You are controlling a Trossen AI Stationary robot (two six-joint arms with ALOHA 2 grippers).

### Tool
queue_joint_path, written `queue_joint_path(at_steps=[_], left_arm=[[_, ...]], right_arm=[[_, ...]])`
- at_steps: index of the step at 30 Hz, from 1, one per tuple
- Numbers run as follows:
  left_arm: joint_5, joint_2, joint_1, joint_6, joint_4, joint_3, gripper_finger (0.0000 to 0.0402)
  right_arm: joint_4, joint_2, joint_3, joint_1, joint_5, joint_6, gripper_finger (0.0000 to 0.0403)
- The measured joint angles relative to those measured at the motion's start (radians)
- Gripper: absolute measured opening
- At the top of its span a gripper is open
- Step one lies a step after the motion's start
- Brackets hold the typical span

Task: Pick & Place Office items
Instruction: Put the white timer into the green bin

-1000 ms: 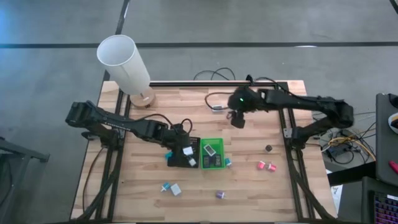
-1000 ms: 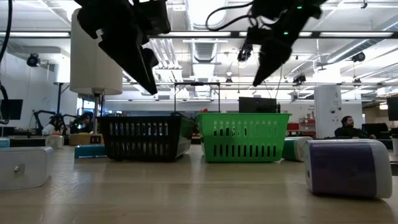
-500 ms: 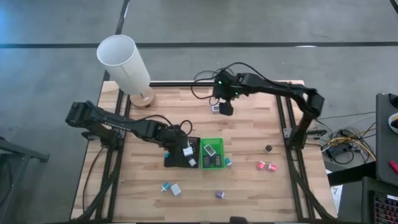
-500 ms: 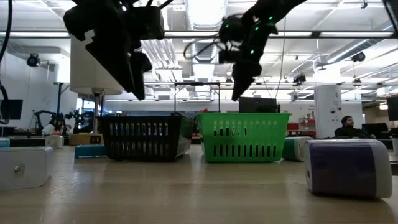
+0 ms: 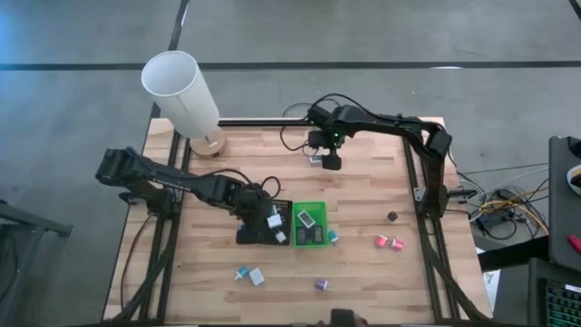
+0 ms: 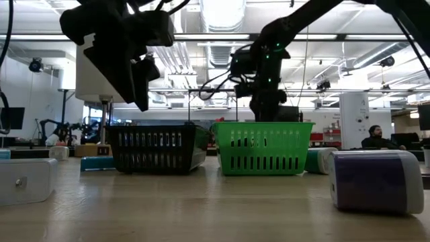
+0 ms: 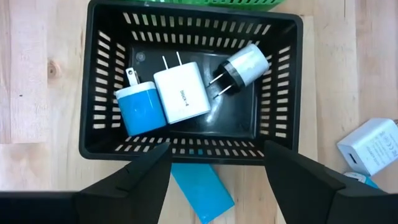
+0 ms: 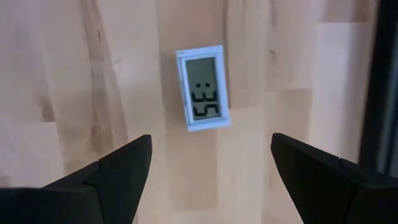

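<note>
My left gripper (image 7: 216, 149) is open and empty above the black tray (image 7: 189, 25), which holds a blue charger (image 7: 140, 111), a white charger (image 7: 181, 94) and a black-and-white cylindrical plug (image 7: 242, 67). A teal piece (image 7: 200, 188) lies on the table beside the tray. My right gripper (image 8: 211, 143) hangs open over a small white piece with a grey display (image 8: 203, 88), which lies flat near the table's far edge (image 5: 315, 160). The fingers stand on either side of it, apart from it. The green tray (image 5: 310, 223) sits right of the black one.
Loose pieces lie on the near half of the table: two pink (image 5: 388, 242), a small black one (image 5: 392, 216), a purple one (image 5: 321, 284), a white (image 5: 258, 276) and a teal one (image 5: 241, 272). The tall white lamp (image 5: 182, 91) stands at the far left corner.
My right arm has swung from right of centre toward the table's left and far edge. Its gripper has come down over the white display piece. My left gripper has drawn a little toward the table's left above the black tray. No item has moved.
</note>
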State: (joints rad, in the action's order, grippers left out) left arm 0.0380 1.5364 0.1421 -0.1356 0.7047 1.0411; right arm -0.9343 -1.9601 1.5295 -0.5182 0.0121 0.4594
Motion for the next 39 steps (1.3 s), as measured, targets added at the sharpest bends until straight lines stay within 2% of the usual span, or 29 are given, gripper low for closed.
queue_joint_path(at_steps=[10,19,39], left_arm=[[0.0,0.0,0.0,0.0,0.028,0.0,0.0257],[0.005,0.0,0.0,0.0,0.034,0.0,0.0257],[0.026,0.0,0.0,0.0,0.034,0.0,0.0257]], right_arm=[[0.021,-0.072,-0.001,0.008,0.046,0.023,0.0337],[0.061,-0.067,-0.002,0.01,0.049,0.031,0.0349],[0.101,-0.074,-0.002,0.011,0.065,0.041,0.035]])
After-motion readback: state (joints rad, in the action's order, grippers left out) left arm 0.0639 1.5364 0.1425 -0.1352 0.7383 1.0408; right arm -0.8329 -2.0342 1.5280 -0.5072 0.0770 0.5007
